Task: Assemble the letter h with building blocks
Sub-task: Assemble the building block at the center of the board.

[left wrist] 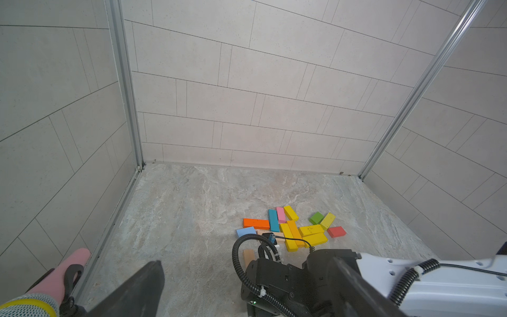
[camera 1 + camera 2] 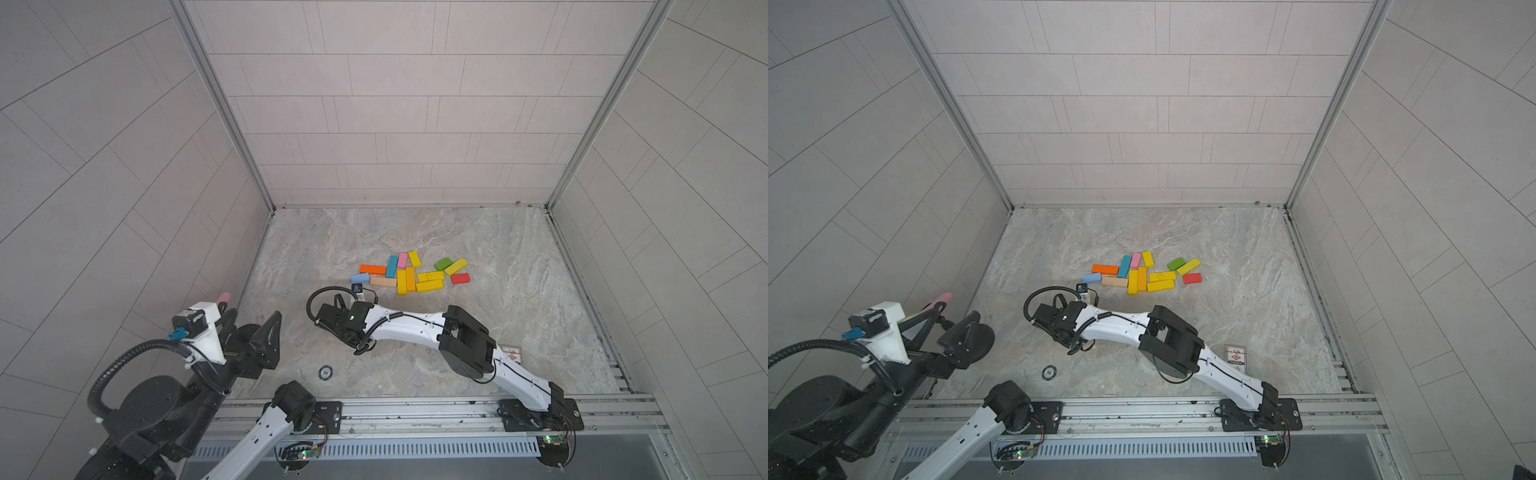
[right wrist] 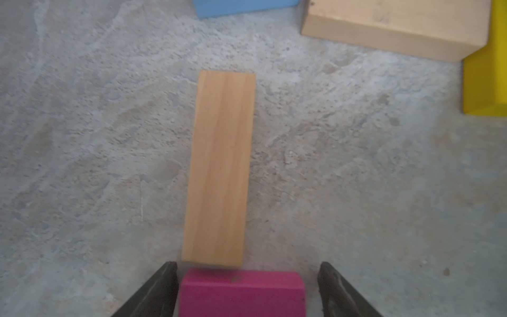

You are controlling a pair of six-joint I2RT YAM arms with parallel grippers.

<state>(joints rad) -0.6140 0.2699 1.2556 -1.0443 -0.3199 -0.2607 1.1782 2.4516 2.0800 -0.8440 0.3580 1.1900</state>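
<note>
Most building blocks (image 2: 411,272) lie in a loose cluster mid-table: orange (image 2: 372,269), teal (image 2: 392,266), pink (image 2: 402,260), green (image 2: 443,263), red (image 2: 460,278), light blue (image 2: 360,277), plain wood (image 2: 383,281) and several yellow ones. Nearer the front, a plain wood block (image 3: 219,167) lies flat, with a magenta block (image 3: 241,293) at its near end. My right gripper (image 3: 247,267) stands open astride the magenta block, with a gap on one side. In both top views its wrist (image 2: 345,320) hides both blocks' ends. My left gripper (image 2: 249,328) hangs open and empty at the left wall.
A round chip (image 2: 325,372) lies near the front. A printed card box (image 2: 1235,357) sits beside the right arm. A pink roller (image 2: 224,297) leans at the left wall. Tiled walls enclose three sides, and a metal rail (image 2: 415,409) runs along the front.
</note>
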